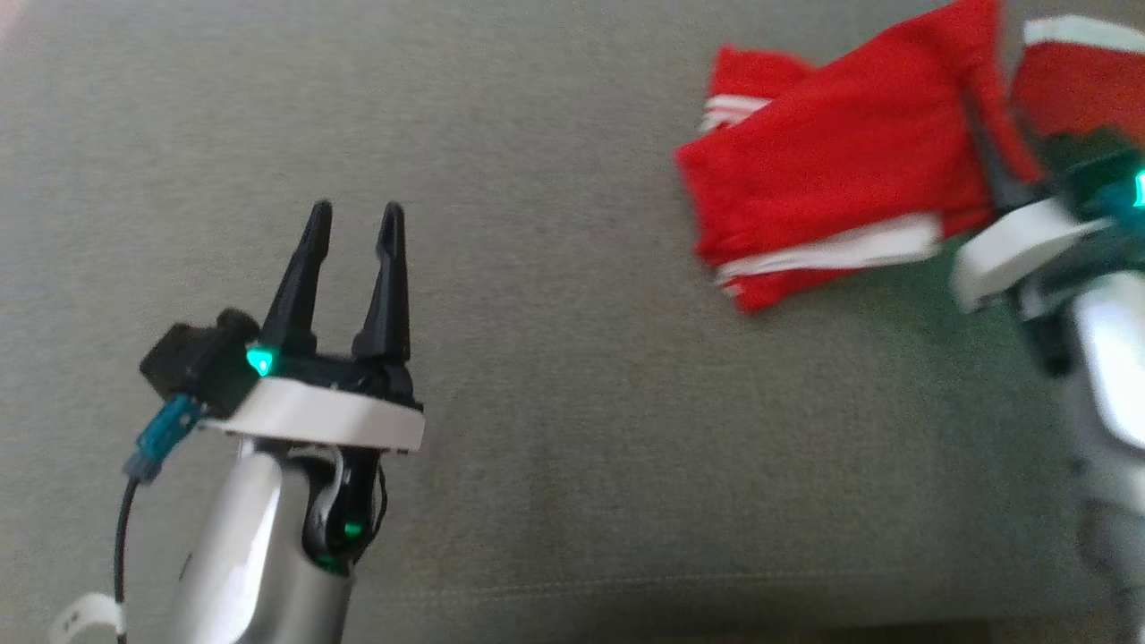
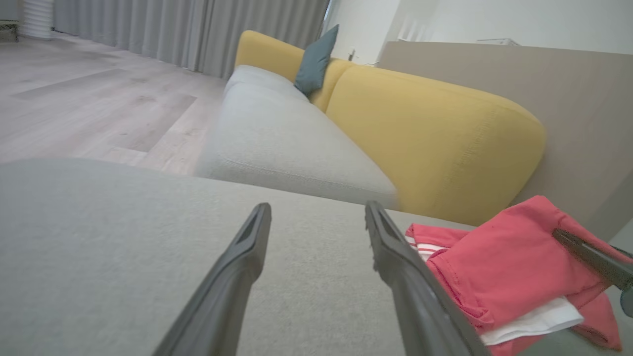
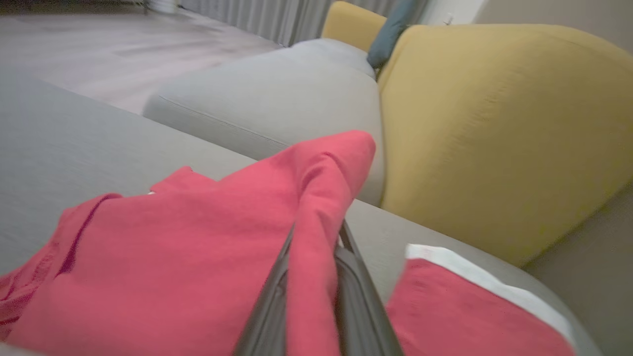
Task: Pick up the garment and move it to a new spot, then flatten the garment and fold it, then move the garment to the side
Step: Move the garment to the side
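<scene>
Right gripper (image 3: 317,237) pinches a raised fold of the red garment (image 1: 832,170), which lies bunched at the head view's upper right on the grey cushion (image 1: 555,429). Best to lift slowly and high enough that the trailing cloth clears. Left gripper (image 1: 355,219) hovers lower left, jaws spread

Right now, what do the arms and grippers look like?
Left gripper: two long black tapered jaws, black base with a green LED, white collar, silver forearm, blue connector on a black cable. Right gripper: same dark jaws, white collar, green light, silver forearm; blurred.
</scene>
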Available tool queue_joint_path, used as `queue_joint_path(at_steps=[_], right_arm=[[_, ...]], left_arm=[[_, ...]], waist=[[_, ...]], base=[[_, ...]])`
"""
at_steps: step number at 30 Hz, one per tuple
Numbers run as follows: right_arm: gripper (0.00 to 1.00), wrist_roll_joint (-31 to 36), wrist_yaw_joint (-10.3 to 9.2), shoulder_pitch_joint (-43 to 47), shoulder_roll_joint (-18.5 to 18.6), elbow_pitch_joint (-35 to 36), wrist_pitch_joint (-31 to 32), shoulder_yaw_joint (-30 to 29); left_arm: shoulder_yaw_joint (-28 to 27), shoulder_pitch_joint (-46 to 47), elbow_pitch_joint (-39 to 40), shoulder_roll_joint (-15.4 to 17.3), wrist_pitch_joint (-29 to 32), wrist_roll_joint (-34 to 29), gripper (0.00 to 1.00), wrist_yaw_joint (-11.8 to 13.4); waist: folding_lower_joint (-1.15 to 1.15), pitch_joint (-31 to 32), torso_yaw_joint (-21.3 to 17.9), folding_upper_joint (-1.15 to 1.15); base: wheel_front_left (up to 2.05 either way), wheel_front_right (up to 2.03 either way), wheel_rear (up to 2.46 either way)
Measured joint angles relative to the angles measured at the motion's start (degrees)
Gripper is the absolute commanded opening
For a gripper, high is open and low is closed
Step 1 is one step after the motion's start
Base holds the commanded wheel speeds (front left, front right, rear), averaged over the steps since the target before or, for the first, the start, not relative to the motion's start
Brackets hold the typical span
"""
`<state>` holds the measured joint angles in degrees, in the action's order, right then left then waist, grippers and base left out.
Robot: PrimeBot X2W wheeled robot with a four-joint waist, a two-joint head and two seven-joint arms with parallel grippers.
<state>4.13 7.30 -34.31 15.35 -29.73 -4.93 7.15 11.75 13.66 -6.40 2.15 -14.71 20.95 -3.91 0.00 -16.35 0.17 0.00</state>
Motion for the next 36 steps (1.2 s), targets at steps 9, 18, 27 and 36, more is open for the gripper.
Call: queue_joint_path(at_steps=[9,18,27,36], right_arm=[[0.0,-2.7,0.0,-1.5,11.3,4.3,4.7,-4.7],[0.0,-3.1,0.0,-1.4,12.6,10.8,8.0,-9.0],[1.0,-3.1,0.0,-1.2,10.0,15.0,8.3,-10.9],[1.0,-2.9,0.0,0.0,7.8,18.4,8.1,-10.8]], left_arm=[[0.3,4.4,0.6,0.0,0.0,-1.2,1.0,-1.6],[-0.7,6.8,0.6,0.0,0.0,-2.2,1.0,-2.7],[-1.1,7.1,-0.3,0.0,0.0,-2.8,1.0,-3.2],[-1.1,7.4,-1.4,0.0,0.0,-2.7,1.0,-3.2]], waist=[[0.01,-5.9,-5.0,0.0],[0.01,-10.9,-7.4,0.0],[0.0,-12.2,-8.5,0.0],[0.0,-9.4,-7.9,0.0]], base=[[0.0,0.0,0.0],[0.0,0.0,0.0],[0.0,0.0,0.0],[0.0,0.0,0.0]])
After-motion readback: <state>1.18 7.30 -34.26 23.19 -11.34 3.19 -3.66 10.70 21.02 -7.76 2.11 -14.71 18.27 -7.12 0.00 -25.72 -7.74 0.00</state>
